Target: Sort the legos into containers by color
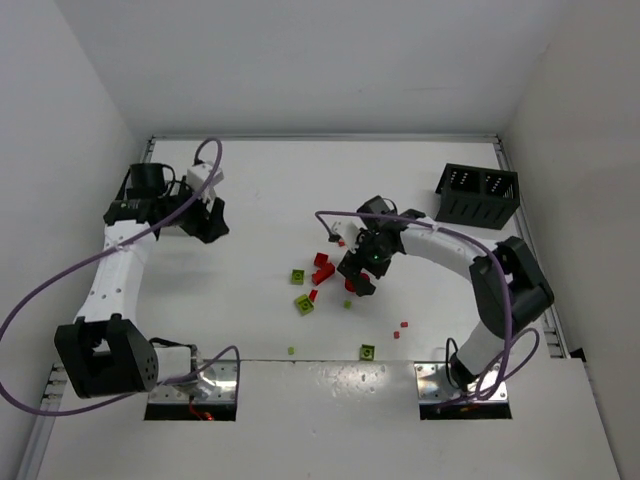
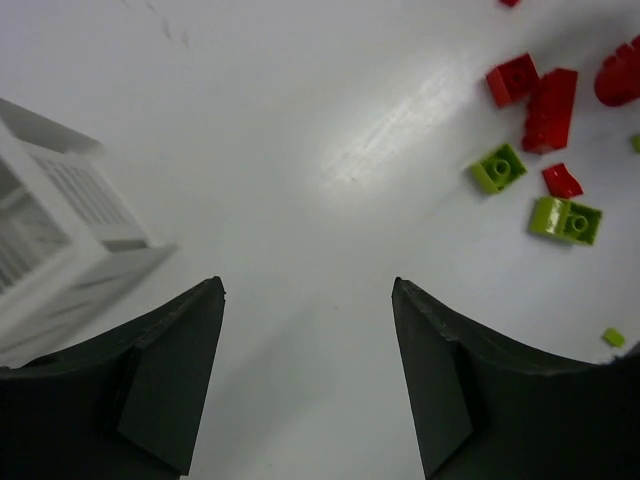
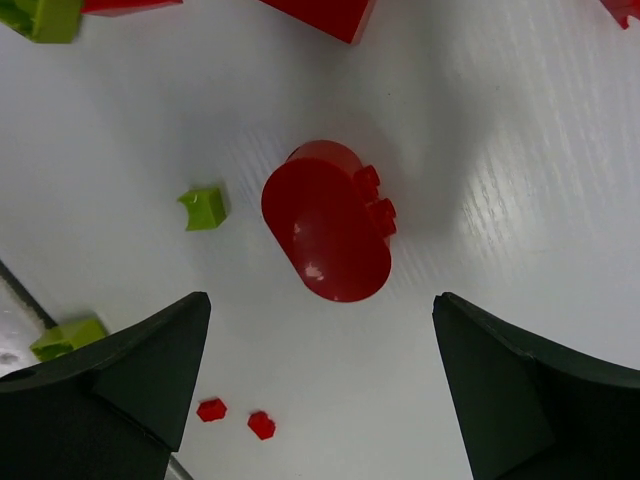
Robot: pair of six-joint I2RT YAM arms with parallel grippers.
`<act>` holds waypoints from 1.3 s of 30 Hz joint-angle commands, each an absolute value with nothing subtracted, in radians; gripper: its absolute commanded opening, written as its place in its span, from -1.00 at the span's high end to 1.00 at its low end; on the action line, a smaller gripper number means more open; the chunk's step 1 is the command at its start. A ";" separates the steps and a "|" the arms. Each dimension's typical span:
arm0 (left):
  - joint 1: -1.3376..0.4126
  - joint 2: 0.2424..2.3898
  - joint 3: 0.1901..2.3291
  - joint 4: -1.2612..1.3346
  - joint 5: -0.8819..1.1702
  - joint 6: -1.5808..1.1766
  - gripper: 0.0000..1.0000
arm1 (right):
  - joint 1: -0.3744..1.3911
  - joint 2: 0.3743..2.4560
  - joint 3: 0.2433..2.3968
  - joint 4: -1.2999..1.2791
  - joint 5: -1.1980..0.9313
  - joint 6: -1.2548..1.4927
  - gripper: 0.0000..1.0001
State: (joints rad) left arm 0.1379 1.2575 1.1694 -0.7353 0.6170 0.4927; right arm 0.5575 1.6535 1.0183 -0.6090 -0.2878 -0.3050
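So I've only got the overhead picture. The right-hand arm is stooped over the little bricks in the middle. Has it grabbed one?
Observer: No. Its wrist camera shows the right jaws open, with a rounded red piece lying untouched on the table between them.
Operator: I can see one black bin. Is there another?
Observer: Yes. The left wrist camera shows a white slatted bin beside the left jaws. It doesn't show in the overhead view.
Operator: Are those jaws holding anything?
Observer: No, they are open over bare table.
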 commanded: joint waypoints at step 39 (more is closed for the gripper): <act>-0.601 1.256 0.782 -0.566 0.372 0.746 -0.44 | 0.115 1.715 1.534 -0.641 0.072 -0.035 1.00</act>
State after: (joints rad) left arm -0.5526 1.2407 0.7914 -0.6655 0.4255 0.7078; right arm 0.1917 1.6608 1.4212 -0.6056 0.0154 -0.0853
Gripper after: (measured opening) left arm 0.725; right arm 0.469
